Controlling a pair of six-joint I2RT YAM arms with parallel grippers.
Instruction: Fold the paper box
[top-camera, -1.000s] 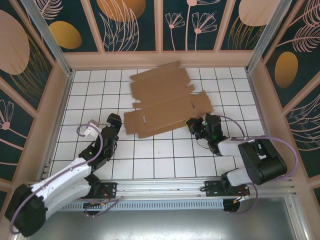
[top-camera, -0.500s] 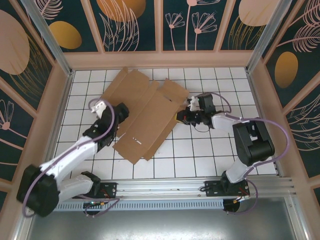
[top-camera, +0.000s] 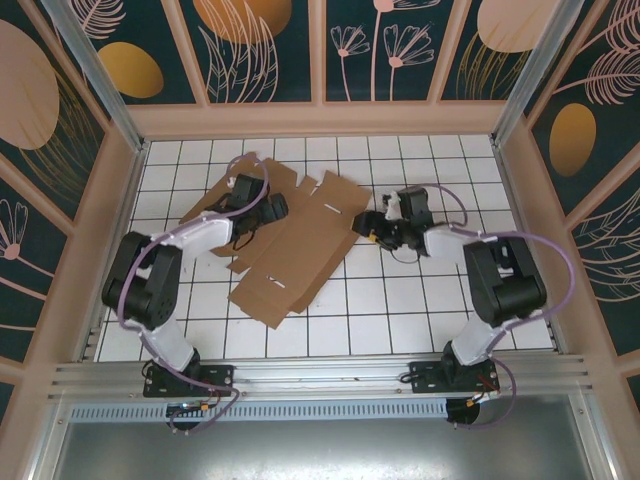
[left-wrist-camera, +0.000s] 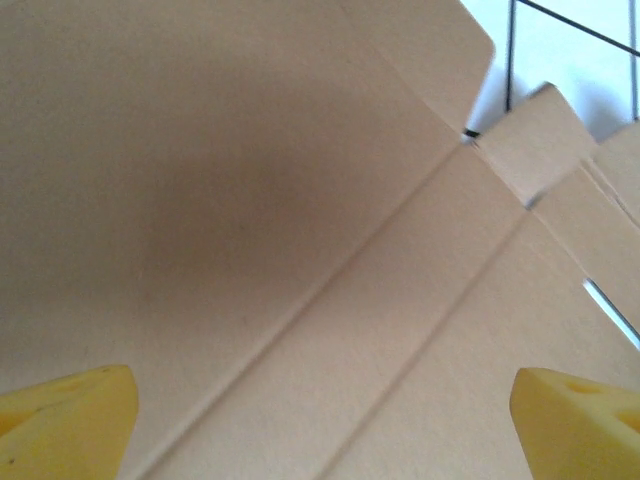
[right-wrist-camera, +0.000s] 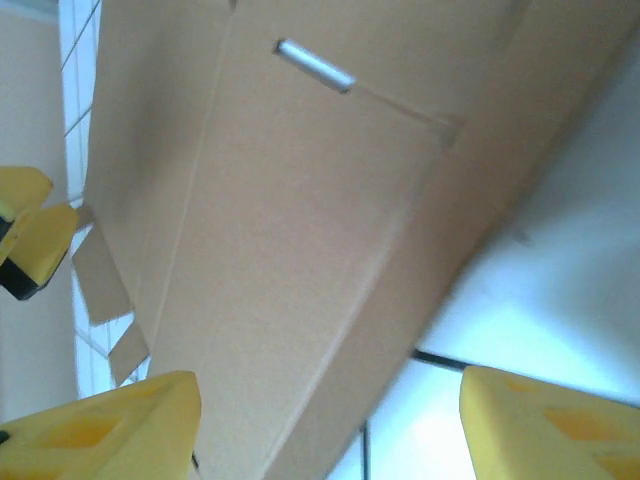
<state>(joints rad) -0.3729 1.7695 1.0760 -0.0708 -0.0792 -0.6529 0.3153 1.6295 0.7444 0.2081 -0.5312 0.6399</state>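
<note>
Matt brown cardboard paper box (top-camera: 300, 250), smooth white tiled floor (top-camera: 400, 320), yellow fingertips (right-wrist-camera: 110, 425) possibly rubbery plastic

white tiled floor (top-camera: 380, 320), floral wall panels (top-camera: 270, 50)

the left arm (top-camera: 190, 232) and the right arm (top-camera: 455, 240) were built alike: smooth white link shells set between bulky, rounded black joint housings. a thin pale lilac cable (top-camera: 545, 243) ran along the outside of each arm. each stood on a black base mount (top-camera: 440, 375). the left tool (top-camera: 272, 208) and the right tool (top-camera: 370, 230) were black, with blunt, wedge-shaped yellow fingertips (left-wrist-camera: 62, 418) that were faintly dimpled.
</note>
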